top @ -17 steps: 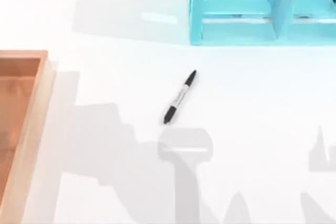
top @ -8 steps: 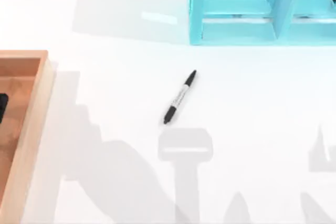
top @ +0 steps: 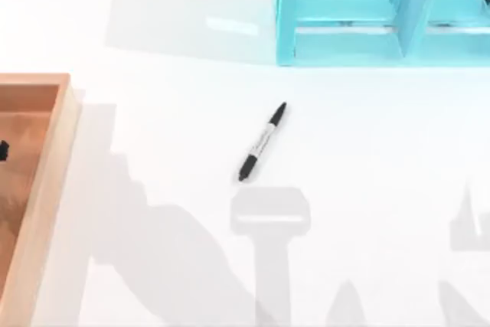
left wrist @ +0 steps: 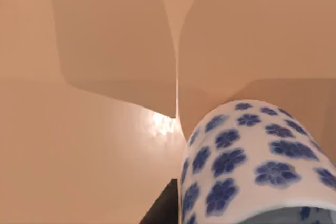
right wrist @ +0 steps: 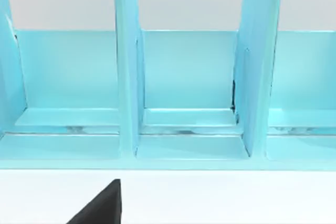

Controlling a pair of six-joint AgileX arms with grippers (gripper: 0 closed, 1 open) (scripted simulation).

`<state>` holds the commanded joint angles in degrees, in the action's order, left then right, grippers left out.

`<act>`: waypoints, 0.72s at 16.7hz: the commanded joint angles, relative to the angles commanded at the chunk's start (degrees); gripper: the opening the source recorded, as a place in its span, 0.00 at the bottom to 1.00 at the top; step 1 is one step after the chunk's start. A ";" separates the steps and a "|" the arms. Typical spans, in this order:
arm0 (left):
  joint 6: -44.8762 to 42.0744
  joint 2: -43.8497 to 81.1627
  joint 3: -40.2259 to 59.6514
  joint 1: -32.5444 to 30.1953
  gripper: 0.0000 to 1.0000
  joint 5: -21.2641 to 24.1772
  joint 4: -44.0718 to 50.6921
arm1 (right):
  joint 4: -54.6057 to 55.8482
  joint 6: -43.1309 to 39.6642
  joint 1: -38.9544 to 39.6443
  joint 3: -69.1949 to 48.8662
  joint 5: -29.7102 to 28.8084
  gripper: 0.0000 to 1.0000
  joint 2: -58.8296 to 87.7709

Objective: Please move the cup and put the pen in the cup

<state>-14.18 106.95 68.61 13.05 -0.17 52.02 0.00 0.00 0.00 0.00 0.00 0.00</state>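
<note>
The pen (top: 262,142), black with a grey-white barrel, lies slanted on the white table near the middle, and neither gripper touches it. The cup (left wrist: 252,166), white with blue flowers, stands inside the wooden tray (left wrist: 79,156), very close to the left wrist camera. A dark part of my left gripper (left wrist: 163,211) sits right beside the cup's wall. From above, a small black piece of my left gripper (top: 2,151) shows over the wooden tray (top: 65,135) at the table's left edge. A dark part of my right gripper (right wrist: 100,205) hangs over the table, facing the turquoise rack.
A turquoise rack (top: 344,36) with upright dividers stands at the back right of the table and appears as the turquoise rack (right wrist: 184,93) in the right wrist view. The tray has raised walls along the left side. Arm shadows fall on the front of the table.
My left arm came in over the tray at the far left, then shifted a little further left. Its shadow on the table has changed shape. The pen has not moved.
</note>
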 joint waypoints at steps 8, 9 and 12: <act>0.00 0.00 0.00 0.00 0.00 0.00 0.00 | 0.00 0.00 0.00 0.00 0.00 1.00 0.00; 0.00 0.00 0.00 0.00 0.00 0.00 0.00 | 0.00 0.00 0.00 0.00 0.00 1.00 0.00; 0.00 0.00 0.00 0.00 0.00 0.00 0.00 | 0.00 0.00 0.00 0.00 0.00 1.00 0.00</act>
<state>-14.18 106.95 68.61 13.05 -0.17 52.02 0.00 0.00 0.00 0.00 0.00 0.00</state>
